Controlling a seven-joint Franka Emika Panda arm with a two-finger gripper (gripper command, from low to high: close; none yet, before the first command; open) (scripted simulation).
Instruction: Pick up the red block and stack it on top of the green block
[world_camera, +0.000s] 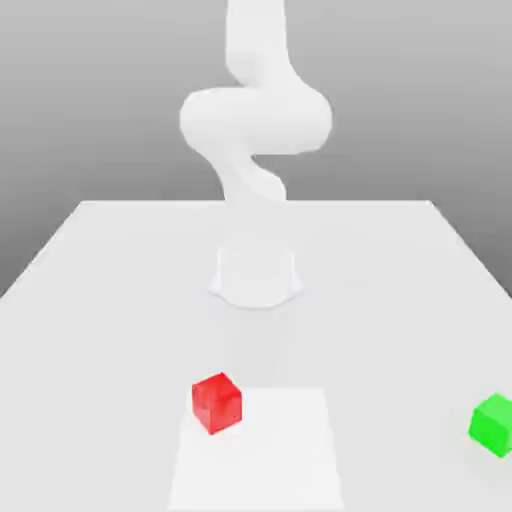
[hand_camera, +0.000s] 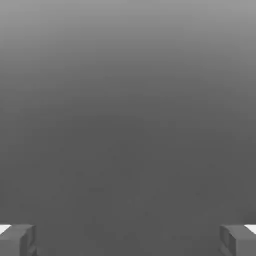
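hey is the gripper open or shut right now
Open: in the hand view the gripper's two fingers stand wide apart, with nothing held between them.

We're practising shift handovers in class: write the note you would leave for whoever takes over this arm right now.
Claw: open, nothing between its fingers.
Red block: on the white patch of the table, near its far-left corner in the exterior view.
Green block: on the table at the exterior view's right edge, partly cut off.
Done: no stacking.
Left: grasp red, lift, set on green.
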